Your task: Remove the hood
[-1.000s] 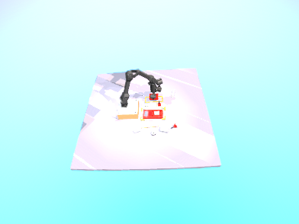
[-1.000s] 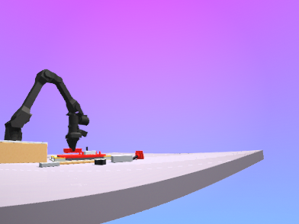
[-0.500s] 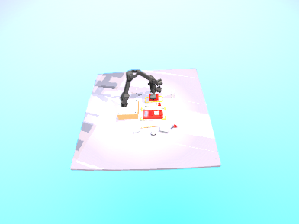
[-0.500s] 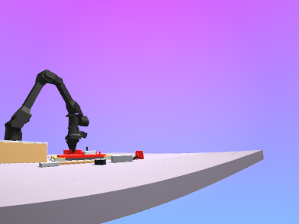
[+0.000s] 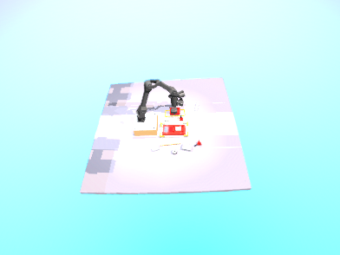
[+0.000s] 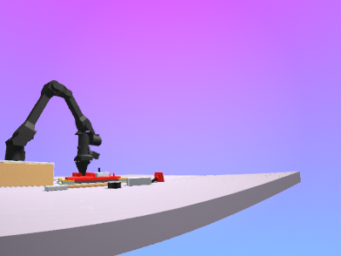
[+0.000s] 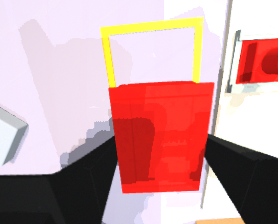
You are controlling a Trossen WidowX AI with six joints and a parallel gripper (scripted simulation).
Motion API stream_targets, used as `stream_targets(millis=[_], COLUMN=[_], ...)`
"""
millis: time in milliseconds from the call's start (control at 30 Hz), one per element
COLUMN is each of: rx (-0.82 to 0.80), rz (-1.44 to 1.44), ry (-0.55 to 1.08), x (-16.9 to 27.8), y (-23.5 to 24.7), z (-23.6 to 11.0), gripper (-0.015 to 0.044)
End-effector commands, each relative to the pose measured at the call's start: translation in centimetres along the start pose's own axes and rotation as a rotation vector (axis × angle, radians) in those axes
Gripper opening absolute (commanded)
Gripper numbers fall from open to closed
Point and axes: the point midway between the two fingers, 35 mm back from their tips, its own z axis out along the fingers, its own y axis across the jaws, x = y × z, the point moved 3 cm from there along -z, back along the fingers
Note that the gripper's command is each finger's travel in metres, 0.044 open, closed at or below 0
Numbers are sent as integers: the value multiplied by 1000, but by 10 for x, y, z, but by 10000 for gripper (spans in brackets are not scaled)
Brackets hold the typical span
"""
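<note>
My gripper [image 5: 174, 108] [image 6: 83, 172] [image 7: 158, 138] is shut on the red hood [image 5: 174, 112] [image 7: 160, 130], a flat red panel held between the two black fingers. In the wrist view the hood covers the near end of the yellow marked rectangle [image 7: 106, 55] [image 5: 166, 111] on the pale table; the far end of the outline shows beyond it. The gripper is very low over the table, and I cannot tell whether the hood touches it. The red toy car [image 5: 173, 130] [image 6: 93, 178] [image 7: 257, 62] sits just in front of the marked area.
A tan block [image 5: 145, 133] [image 6: 26, 174] lies beside the arm's base. Loose car parts lie in front of the car: a small red piece [image 5: 199, 143] [image 6: 159, 177], grey-white pieces [image 5: 187, 147] [image 6: 139, 181] and a black wheel [image 6: 114, 185]. A grey block [image 7: 10, 137] lies left of the gripper.
</note>
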Motion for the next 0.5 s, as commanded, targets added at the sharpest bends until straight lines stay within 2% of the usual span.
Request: stream_targets(millis=[0, 467], rx=[3, 3], rz=[3, 3], ry=[-5, -5], x=[-1, 0], y=[0, 0], z=[2, 9], gripper=[0, 0])
